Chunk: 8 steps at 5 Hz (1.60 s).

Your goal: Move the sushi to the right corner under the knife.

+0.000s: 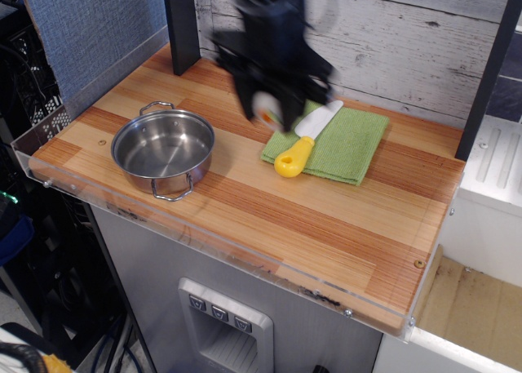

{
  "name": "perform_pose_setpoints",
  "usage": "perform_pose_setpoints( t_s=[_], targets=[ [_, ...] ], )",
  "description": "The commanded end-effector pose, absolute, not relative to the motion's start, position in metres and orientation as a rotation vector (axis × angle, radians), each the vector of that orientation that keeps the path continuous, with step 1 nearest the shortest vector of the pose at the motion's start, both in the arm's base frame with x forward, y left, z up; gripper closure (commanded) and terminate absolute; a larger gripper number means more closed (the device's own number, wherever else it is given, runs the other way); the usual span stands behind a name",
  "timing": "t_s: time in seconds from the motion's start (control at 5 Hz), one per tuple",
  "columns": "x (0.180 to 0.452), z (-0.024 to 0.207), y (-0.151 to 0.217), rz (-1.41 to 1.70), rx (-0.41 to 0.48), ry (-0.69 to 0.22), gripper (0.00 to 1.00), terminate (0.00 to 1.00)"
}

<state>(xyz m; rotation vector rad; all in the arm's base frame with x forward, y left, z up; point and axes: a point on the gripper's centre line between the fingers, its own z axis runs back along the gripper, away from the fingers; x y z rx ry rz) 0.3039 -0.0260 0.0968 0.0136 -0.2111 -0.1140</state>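
My gripper (269, 112) is a black, motion-blurred shape above the middle of the striped wooden board (326, 226). It is shut on the sushi (267, 110), whose white end shows between the fingers. It hangs above the left edge of the green cloth (347, 148). The knife (307, 138) lies on that cloth, white blade pointing up-right, yellow handle toward me, just right of the gripper. The board's right corner (400, 275), below the knife, is bare wood with a clear acrylic edge.
A steel pot (163, 148) with two handles stands on the left part of the board. A dark post (181, 26) rises at the back left. A grey plank wall (391, 38) runs behind. The board's front and right edges drop off.
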Motion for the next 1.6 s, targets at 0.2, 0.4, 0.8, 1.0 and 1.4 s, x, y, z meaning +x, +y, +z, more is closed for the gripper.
perform_pose_setpoints(
  t_s=[0.2, 0.4, 0.8, 1.0, 1.4],
  targets=[
    [0.278, 0.064, -0.124, -0.038, 0.094, -0.162, 1.0, 0.0],
    [0.278, 0.052, -0.128, -0.018, 0.101, -0.143, 1.0, 0.0],
    [0.275, 0.054, -0.096, 0.079, 0.085, -0.203, 1.0, 0.0],
    [0.274, 0.052, -0.085, 0.105, 0.063, -0.231, 1.0, 0.0],
    [0.277, 0.038, -0.08, 0.094, -0.011, -0.199, 1.0, 0.0]
  ],
)
